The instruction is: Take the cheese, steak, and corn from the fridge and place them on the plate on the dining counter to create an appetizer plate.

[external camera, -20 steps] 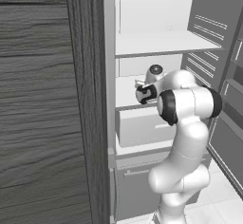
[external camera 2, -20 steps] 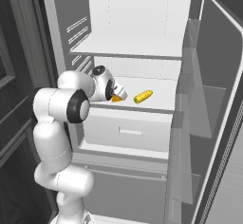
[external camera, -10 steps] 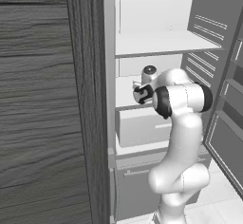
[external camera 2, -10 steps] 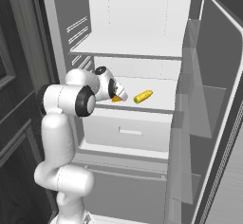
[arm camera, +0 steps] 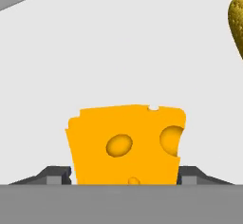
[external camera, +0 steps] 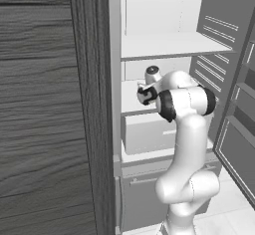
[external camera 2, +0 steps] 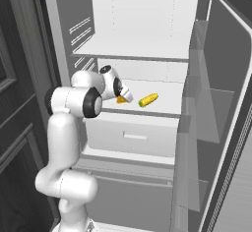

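The fridge (external camera 2: 138, 54) stands open, and my arm reaches onto its middle shelf (external camera 2: 167, 109). On that shelf lies the cheese (arm camera: 126, 147), an orange wedge with holes; a corner of it (external camera 2: 120, 100) peeks out past my hand. My gripper (arm camera: 126, 174) straddles the cheese, and both fingers are still open around it. From the right base camera the gripper (external camera 2: 126, 96) points down at the shelf, and the left base camera shows it (external camera: 142, 94) at the shelf's left. The corn (external camera 2: 148, 100) lies just right of the cheese, with its tip (arm camera: 236, 23) apart from it. The steak, plate and dining counter are out of view.
A white drawer (external camera 2: 130, 135) sits under the shelf and an upper shelf (external camera: 164, 45) hangs above my hand. The open fridge door (external camera 2: 224, 118) stands on the right. A dark wood-grain cabinet (external camera: 45, 109) walls in the left side.
The fingers are still open around the cheese. The arm's elbow has shifted slightly while the hand has moved deeper into the fridge.
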